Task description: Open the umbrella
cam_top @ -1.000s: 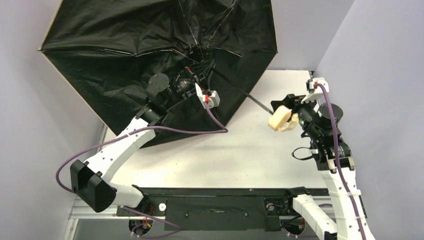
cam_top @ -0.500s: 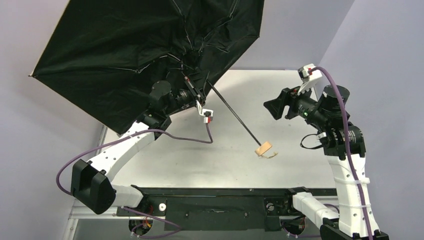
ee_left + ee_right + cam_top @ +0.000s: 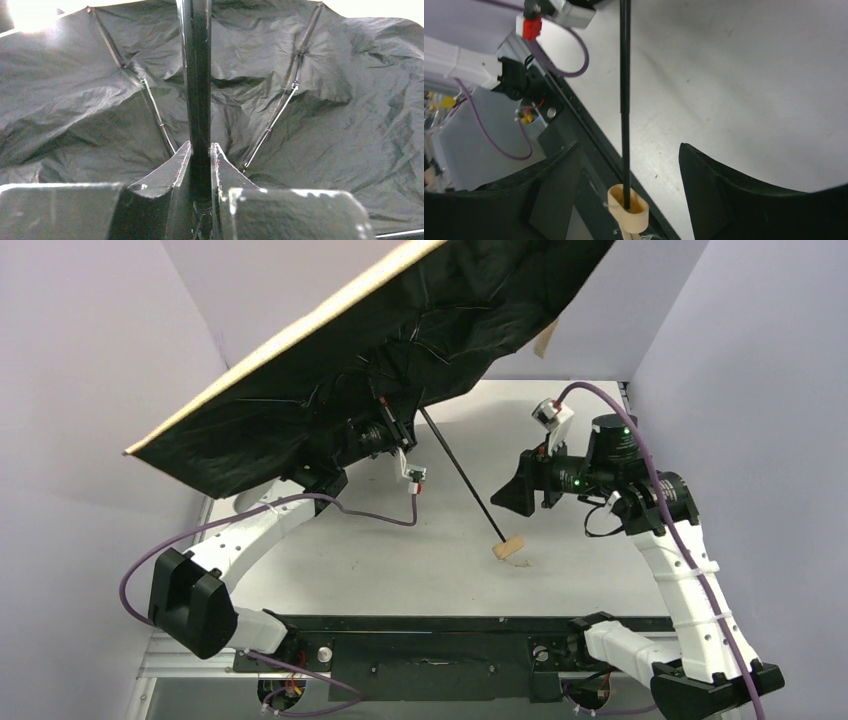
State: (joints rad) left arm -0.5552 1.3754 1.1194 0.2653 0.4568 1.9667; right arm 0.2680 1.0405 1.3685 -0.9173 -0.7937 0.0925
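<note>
The umbrella is open. Its black inside [image 3: 330,390] faces down and its peach-tan outside shows only as a thin edge [image 3: 290,335]. My left gripper [image 3: 385,435] is shut on the thin black shaft close under the canopy. The left wrist view shows both fingers [image 3: 222,172] pressed on the shaft [image 3: 196,75], with metal ribs [image 3: 277,112] behind. The shaft [image 3: 460,475] slopes down to the small tan handle [image 3: 508,548] just above the table. My right gripper [image 3: 507,498] is open and beside the shaft. In the right wrist view the handle [image 3: 628,212] is beyond the gripper's spread, empty fingers.
The white table [image 3: 400,570] lies under the handle. The black base rail [image 3: 430,625] runs along the near edge. Purple-grey walls [image 3: 760,360] close in on the left, right and back, and the canopy reaches up against the back wall.
My right gripper swung left, its fingers still open. The left arm tilted the umbrella, so the canopy rose and the handle dropped towards the table.
</note>
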